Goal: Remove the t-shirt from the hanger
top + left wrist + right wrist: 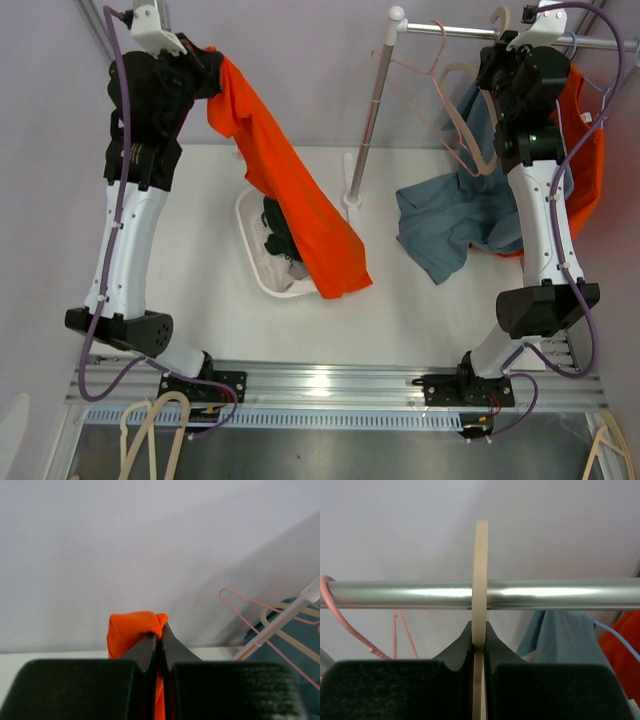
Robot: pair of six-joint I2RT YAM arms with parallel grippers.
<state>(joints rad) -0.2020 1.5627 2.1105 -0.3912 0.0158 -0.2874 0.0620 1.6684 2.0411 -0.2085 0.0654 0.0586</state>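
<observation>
My left gripper (212,62) is raised at the far left and is shut on a fold of the orange t-shirt (300,200). The shirt hangs from it and drapes down to the right over the white basket (248,215). In the left wrist view the orange fabric (132,630) bunches between the closed fingers of my left gripper (159,632). My right gripper (508,45) is up at the rack rail (450,31) and is shut on the beige hanger (480,565), whose hook sits over the metal rail (560,594). The right gripper (479,627) pinches the hook just below the rail.
A blue-grey t-shirt (450,220) droops from the rack onto the table. Another orange garment (588,160) hangs at the far right. A pink hanger (420,75) and a beige hanger (462,115) hang on the rail. The rack pole (368,120) stands mid-table. The basket holds dark clothes (275,232). Spare hangers (150,430) lie at the front.
</observation>
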